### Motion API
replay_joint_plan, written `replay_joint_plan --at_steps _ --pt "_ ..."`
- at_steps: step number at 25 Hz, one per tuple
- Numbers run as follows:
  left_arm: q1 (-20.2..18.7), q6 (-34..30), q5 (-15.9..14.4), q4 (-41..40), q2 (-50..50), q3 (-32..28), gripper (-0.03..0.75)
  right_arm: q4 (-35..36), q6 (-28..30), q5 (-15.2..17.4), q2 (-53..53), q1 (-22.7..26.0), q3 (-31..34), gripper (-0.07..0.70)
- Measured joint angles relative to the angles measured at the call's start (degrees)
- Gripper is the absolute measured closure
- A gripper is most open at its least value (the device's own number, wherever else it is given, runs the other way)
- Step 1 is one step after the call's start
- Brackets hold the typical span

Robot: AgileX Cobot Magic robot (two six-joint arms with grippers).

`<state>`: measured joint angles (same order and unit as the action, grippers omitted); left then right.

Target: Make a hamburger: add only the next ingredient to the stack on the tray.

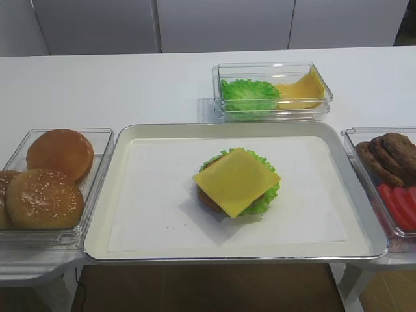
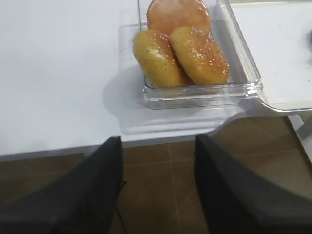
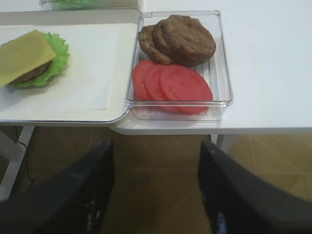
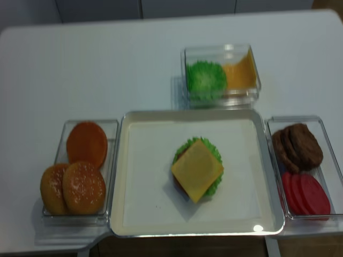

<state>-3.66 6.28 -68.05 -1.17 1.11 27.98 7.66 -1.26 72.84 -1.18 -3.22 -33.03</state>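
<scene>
A square yellow cheese slice [image 1: 237, 181] lies flat on top of the stack, over a brown patty [image 1: 207, 198] and a ruffled green lettuce leaf [image 1: 268, 194]. The stack sits mid-tray on white paper; the tray [image 1: 221, 128] is silver-rimmed. In the right wrist view the cheese slice [image 3: 22, 56] shows at far left. My right gripper [image 3: 156, 146] hangs open and empty over the brown floor, in front of the table's edge. My left gripper [image 2: 158, 140] is likewise open and empty, off the front edge below the bun bin. Neither gripper shows in the high views.
A clear bin of sesame buns [image 2: 195, 48] stands left of the tray. Another bin [image 3: 178, 63] on the right holds brown patties and red tomato slices. A third bin [image 1: 273, 91] behind the tray holds lettuce and cheese slices.
</scene>
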Motion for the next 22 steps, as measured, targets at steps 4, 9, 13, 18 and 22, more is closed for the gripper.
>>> replay_joint_plan --at_steps 4,9,13,18,22 --pt "0.0 0.0 0.04 0.0 0.0 0.0 0.356 -1.5 0.24 -3.46 0.0 0.0 2.34 0.216" --pt "0.0 0.0 0.04 0.0 0.0 0.0 0.356 -2.55 2.43 -6.37 0.0 0.0 5.35 0.216" --pt "0.0 0.0 0.04 0.0 0.0 0.0 0.356 -2.99 2.56 -6.57 0.0 0.0 5.71 0.223" --pt "0.0 0.0 0.04 0.0 0.0 0.0 0.356 -1.99 2.65 -6.57 0.0 0.0 5.71 0.224" --pt "0.0 0.0 0.04 0.0 0.0 0.0 0.356 -1.5 2.65 -6.57 0.0 0.0 5.71 0.226"
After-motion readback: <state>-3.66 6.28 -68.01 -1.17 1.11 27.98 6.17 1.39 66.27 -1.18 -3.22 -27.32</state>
